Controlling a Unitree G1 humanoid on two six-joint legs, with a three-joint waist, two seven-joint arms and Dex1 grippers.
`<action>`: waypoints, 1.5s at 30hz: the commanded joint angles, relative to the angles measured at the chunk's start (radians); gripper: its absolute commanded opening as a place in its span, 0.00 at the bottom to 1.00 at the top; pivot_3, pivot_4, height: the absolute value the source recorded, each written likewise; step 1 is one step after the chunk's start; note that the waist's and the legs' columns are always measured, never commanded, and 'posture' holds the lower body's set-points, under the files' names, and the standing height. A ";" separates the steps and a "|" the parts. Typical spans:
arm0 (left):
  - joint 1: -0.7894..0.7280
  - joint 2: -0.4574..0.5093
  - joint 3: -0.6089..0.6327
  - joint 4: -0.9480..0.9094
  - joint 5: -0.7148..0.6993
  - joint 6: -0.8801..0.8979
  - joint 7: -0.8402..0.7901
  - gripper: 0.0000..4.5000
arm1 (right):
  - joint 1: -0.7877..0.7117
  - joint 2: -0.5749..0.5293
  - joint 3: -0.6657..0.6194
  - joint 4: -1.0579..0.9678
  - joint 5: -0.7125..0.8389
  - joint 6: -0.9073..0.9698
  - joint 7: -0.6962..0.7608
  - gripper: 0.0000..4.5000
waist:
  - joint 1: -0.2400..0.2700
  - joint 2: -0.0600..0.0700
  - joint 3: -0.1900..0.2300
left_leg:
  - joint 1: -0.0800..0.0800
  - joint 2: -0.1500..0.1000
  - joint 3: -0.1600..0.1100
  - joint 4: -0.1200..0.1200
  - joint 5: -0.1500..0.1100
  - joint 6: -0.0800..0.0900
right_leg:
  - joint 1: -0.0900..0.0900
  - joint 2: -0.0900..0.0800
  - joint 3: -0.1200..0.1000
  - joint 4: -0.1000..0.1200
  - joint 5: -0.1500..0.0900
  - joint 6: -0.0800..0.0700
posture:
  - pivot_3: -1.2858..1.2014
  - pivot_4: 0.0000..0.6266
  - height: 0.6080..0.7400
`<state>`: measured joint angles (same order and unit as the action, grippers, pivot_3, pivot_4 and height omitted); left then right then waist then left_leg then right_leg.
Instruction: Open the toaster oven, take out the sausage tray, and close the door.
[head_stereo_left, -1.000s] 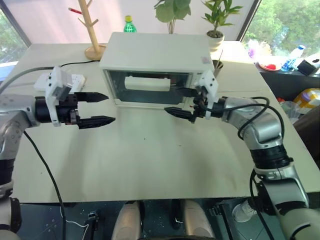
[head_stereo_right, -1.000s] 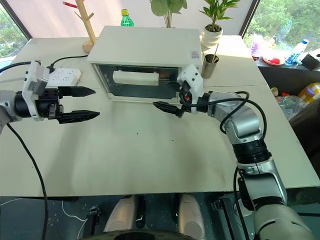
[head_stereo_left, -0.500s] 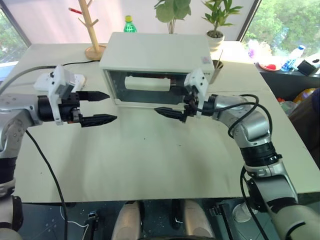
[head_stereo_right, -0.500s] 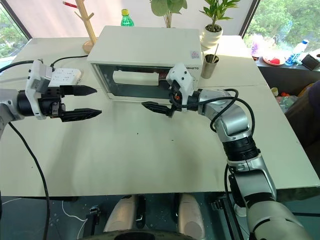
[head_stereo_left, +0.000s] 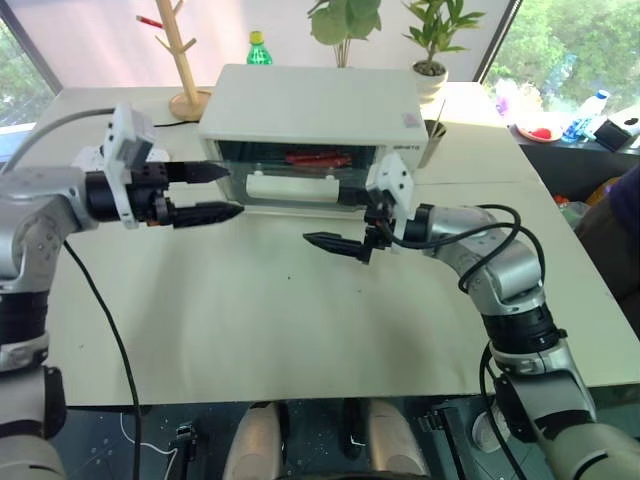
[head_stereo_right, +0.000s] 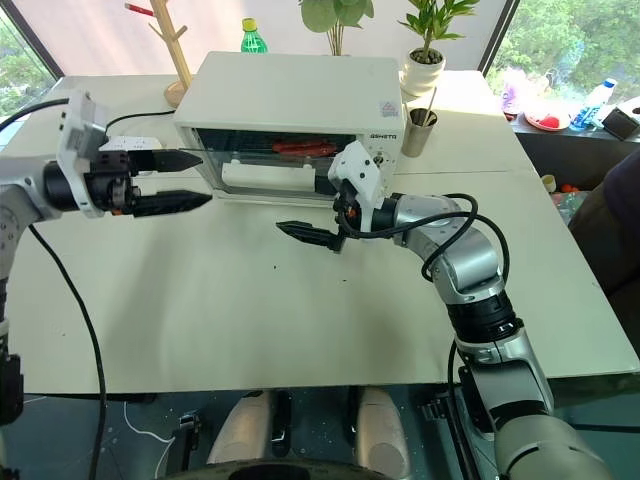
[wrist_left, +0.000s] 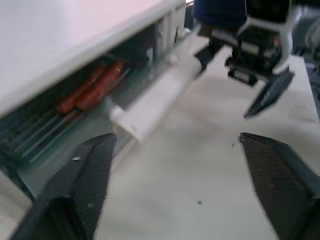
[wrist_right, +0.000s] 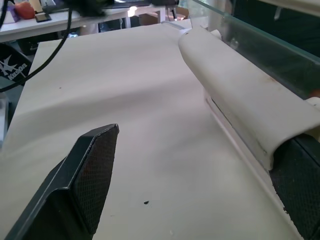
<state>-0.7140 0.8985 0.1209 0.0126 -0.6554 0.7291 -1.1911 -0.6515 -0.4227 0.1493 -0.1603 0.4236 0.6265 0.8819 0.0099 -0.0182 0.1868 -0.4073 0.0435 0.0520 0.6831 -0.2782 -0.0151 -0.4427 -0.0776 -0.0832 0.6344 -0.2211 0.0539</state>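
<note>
The white toaster oven (head_stereo_left: 310, 100) stands at the back of the table. Its glass door (wrist_right: 260, 45) leans partly open, and the long white bar handle (head_stereo_left: 295, 187) tilts toward me. Over the door's top edge the sausage tray's red sausages (head_stereo_left: 315, 157) lie on a wire rack (wrist_left: 35, 130) inside. My right gripper (head_stereo_left: 338, 222) is open in front of the door. One finger sits under the handle's end (wrist_right: 300, 175) and the other hangs over the table. My left gripper (head_stereo_left: 205, 192) is open and holds nothing, level with the oven's front left corner.
A white power strip (head_stereo_right: 130, 145) lies behind the left gripper. At the back stand a wooden peg stand (head_stereo_left: 185, 60), a green bottle (head_stereo_left: 259, 48) and potted plants (head_stereo_left: 432, 40). A cup with sticks (head_stereo_left: 433, 135) is right of the oven. A cluttered side table (head_stereo_left: 570, 125) stands far right.
The door has swung from shut to partly open, and the handle is lower and nearer me. My right gripper drew back and left with it. My left gripper rose toward the oven and narrowed.
</note>
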 joint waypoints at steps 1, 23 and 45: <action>-0.089 -0.011 0.002 0.052 0.002 0.009 0.005 0.47 | 0.026 0.004 -0.001 -0.095 0.042 0.006 0.010 1.00 | 0.000 0.000 0.000 | 0.000 0.000 0.000 0.000 0.000 0.000 | 0.000 0.000 0.000 0.000 0.000 0.000 | 0.52 0.24 0.82; -0.310 -0.177 -0.239 0.546 0.392 -0.432 -0.150 0.23 | 0.148 -0.016 -0.011 -0.246 0.097 0.076 -0.040 1.00 | -0.005 -0.001 0.000 | 0.000 0.000 0.000 0.000 0.000 0.000 | 0.000 0.001 0.000 0.000 0.000 0.000 | 0.52 0.24 0.82; -0.065 -0.124 -0.174 0.277 0.358 -0.356 -0.167 0.23 | 0.423 -0.502 -0.550 -0.419 0.413 0.319 0.000 1.00 | -0.002 -0.001 0.000 | 0.002 0.001 0.000 0.001 0.000 0.000 | 0.002 0.000 0.000 0.000 0.000 0.000 | 0.52 0.24 0.82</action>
<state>-0.7875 0.7528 -0.0906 0.3441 -0.2753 0.3665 -1.3637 -0.2019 -0.9154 -0.3534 -0.5900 0.8034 0.9418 0.9016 0.0079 -0.0197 0.1867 -0.4056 0.0442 0.0514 0.6839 -0.2782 -0.0148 -0.4411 -0.0772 -0.0830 0.6344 -0.2213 0.0539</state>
